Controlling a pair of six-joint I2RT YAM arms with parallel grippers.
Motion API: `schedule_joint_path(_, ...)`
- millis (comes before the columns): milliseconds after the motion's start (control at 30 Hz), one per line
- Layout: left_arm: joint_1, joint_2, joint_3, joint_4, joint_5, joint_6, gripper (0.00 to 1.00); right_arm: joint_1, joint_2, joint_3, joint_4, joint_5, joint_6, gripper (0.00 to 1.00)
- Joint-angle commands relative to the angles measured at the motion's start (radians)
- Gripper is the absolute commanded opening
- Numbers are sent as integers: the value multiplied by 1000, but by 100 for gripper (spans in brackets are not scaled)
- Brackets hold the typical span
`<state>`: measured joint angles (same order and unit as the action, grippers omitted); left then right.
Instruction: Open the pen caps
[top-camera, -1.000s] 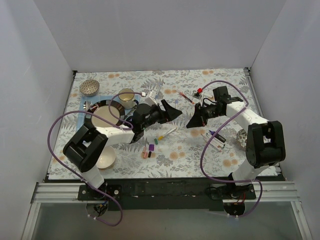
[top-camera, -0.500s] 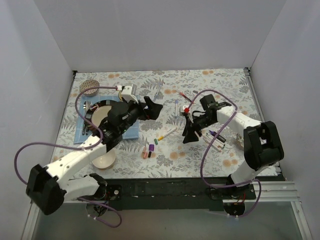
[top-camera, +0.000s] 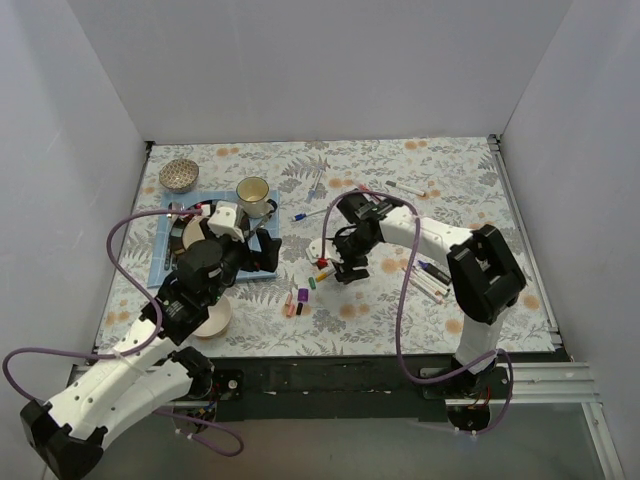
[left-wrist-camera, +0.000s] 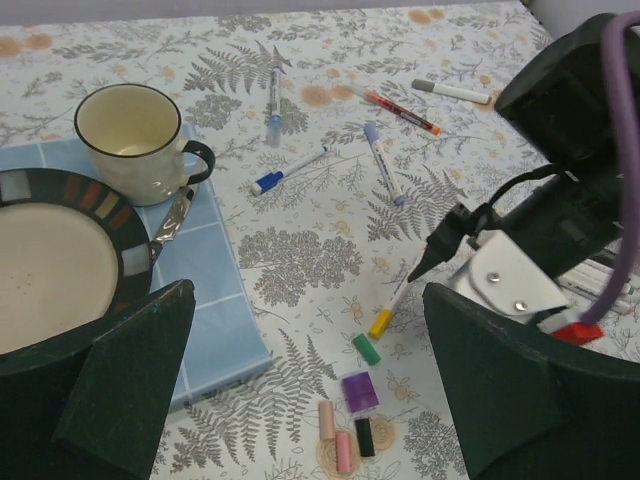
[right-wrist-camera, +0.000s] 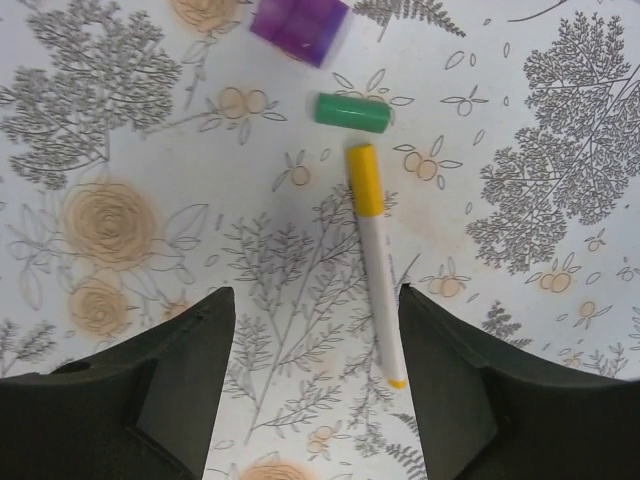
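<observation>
Several loose pen caps lie together on the floral cloth: green (left-wrist-camera: 366, 349), purple (left-wrist-camera: 359, 390), two pink (left-wrist-camera: 326, 418) and black (left-wrist-camera: 365, 437). A yellow-capped pen (right-wrist-camera: 375, 270) lies just past them, its cap (right-wrist-camera: 364, 180) still on. My right gripper (right-wrist-camera: 315, 295) hangs open over this pen, whose barrel lies close inside the right-hand finger (right-wrist-camera: 450, 380) without touching it. My left gripper (left-wrist-camera: 308, 300) is wide open and holds nothing, set back to the left of the caps (top-camera: 297, 302). More pens (left-wrist-camera: 383, 165) lie scattered further back.
A mug (left-wrist-camera: 135, 142) and a dark-rimmed plate (left-wrist-camera: 60, 260) stand on a blue mat (left-wrist-camera: 215, 300) at the left, with a knife (left-wrist-camera: 170, 225) between them. A white bowl (top-camera: 212, 318) sits near the front left. More pens (top-camera: 430, 280) lie at the right.
Only the left gripper left the middle where the two faced each other. The left one drew back to the near left. The right one swung left and down over the yellow pen, opening.
</observation>
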<state>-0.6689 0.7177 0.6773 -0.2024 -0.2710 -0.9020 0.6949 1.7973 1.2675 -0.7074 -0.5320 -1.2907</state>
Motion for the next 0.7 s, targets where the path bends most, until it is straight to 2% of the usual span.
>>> schedule_joint_path(0, 8, -75, -10, -17, -43, 52, 98, 43, 117, 168, -82, 107, 7, 70)
schedule_joint_path(67, 8, -106, -15, -9, -34, 52, 98, 49, 181, 249, -131, 139, 30, 68)
schedule_joint_path(167, 9, -141, -22, -3, -33, 54, 98, 52, 231, 285, -165, 184, 37, 63)
schedule_joint_path(467, 14, -190, -36, 14, -40, 57, 98, 60, 269, 260, -179, 384, 53, 46)
schedule_joint_path(567, 18, -181, -36, 12, -33, 54, 98, 58, 289, 251, -191, 440, 77, 38)
schedule_joint_path(600, 20, -181, -36, 12, -33, 54, 98, 58, 290, 245, -190, 443, 82, 30)
schedule_joint_path(667, 22, -178, -39, 14, -33, 54, 98, 58, 286, 210, -159, 443, 117, 23)
